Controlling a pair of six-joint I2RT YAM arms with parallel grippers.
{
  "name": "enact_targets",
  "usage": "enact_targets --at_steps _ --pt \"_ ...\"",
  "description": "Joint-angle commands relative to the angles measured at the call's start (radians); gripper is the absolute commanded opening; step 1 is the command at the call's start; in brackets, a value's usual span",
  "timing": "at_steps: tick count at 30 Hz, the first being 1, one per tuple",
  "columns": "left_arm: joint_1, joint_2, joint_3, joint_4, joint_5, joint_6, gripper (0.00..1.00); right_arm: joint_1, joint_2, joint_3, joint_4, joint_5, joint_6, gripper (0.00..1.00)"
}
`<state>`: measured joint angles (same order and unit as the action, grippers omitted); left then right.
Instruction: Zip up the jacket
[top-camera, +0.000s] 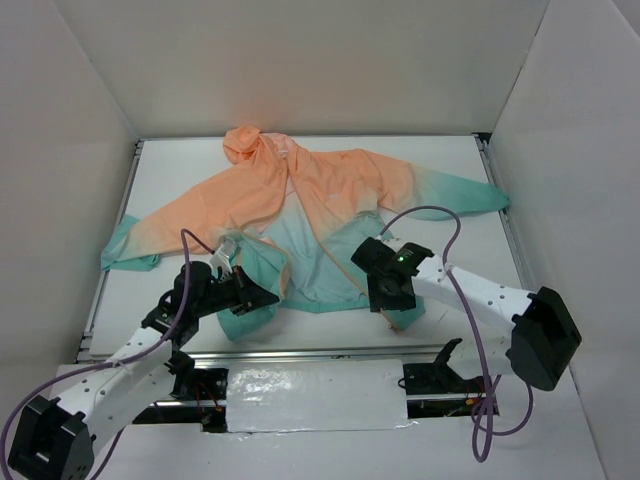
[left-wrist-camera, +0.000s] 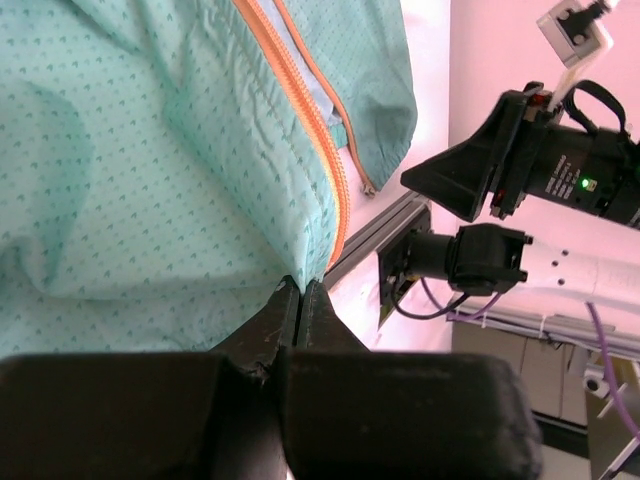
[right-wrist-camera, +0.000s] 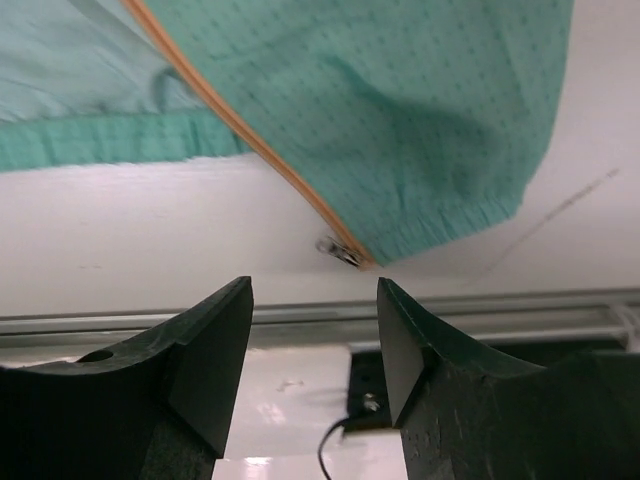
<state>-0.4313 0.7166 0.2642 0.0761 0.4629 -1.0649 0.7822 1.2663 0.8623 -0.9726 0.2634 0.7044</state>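
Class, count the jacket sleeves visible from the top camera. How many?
2. One sleeve reaches out to the picture's left, the other sleeve to the right; both end in teal cuffs. Neither looks hidden.

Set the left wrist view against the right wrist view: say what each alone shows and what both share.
Left wrist only: the left fingers shut on the teal hem of the jacket, the right arm beyond. Right wrist only: the open gap between the right fingers. Both: the right fingers, short of a small metal zipper pull at the hem corner on the table, and teal fabric edged by the orange zipper.
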Motion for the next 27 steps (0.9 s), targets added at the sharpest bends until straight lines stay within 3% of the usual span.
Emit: enact_targets --at_steps 1,6,14,27 --pt "-0.004 -0.008 0.046 0.011 0.033 0.045 0.00 0.015 0.044 0.072 -0.159 0.094 0.027 0.60" --pt "-0.004 -0.026 0.061 -0.012 0.025 0.060 0.00 0.012 0.119 0.078 -0.167 0.071 0.001 0.66" --pt "-0.004 0.050 0.095 0.063 0.083 0.072 0.00 -0.024 0.334 0.073 -0.107 0.036 -0.028 0.67" --pt "-0.004 0.123 0.102 0.113 0.108 0.092 0.00 -0.074 0.430 0.081 0.072 -0.282 -0.238 0.61"
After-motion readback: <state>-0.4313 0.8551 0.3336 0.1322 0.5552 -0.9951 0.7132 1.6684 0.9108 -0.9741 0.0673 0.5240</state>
